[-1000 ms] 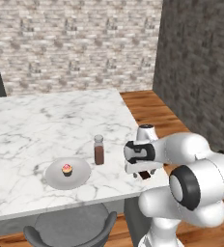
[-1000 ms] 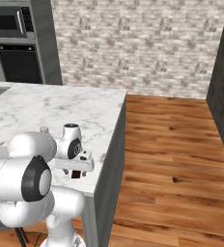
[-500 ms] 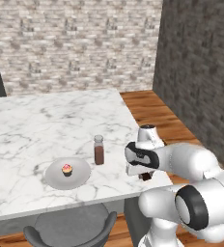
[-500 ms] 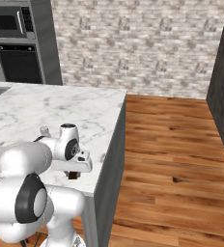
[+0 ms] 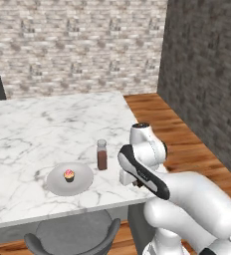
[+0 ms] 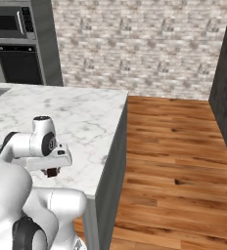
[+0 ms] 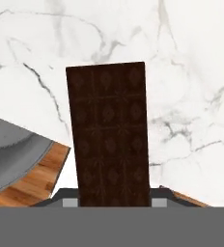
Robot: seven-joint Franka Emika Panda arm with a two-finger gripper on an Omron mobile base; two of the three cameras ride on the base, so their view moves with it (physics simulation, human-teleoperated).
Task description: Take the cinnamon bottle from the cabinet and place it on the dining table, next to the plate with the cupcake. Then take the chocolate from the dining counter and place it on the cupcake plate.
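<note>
My gripper [image 7: 115, 202] is shut on the dark chocolate bar [image 7: 109, 140], which stands out ahead of the fingers over the white marble counter [image 7: 191, 96]. From the right base view the chocolate [image 6: 51, 172] shows as a small brown piece under the hand, near the counter's front corner. In the left base view the hand [image 5: 132, 177] sits at the counter's near right edge. To its left stands the cinnamon bottle [image 5: 102, 155], upright, brown with a grey cap. Left of the bottle is the grey plate [image 5: 85, 178] with the cupcake [image 5: 68, 175] on it.
A grey chair [image 5: 72, 234] is tucked under the counter's front edge, below the plate. Wooden floor [image 6: 174, 161] stretches right of the counter, bounded by a dark stone wall [image 5: 207, 74]. An oven and microwave column [image 6: 12, 44] stands at the back left.
The gripper has stayed shut on the chocolate. The hand has shifted a little left along the counter's edge, and the arm's elbow has swung lower and to the right.
</note>
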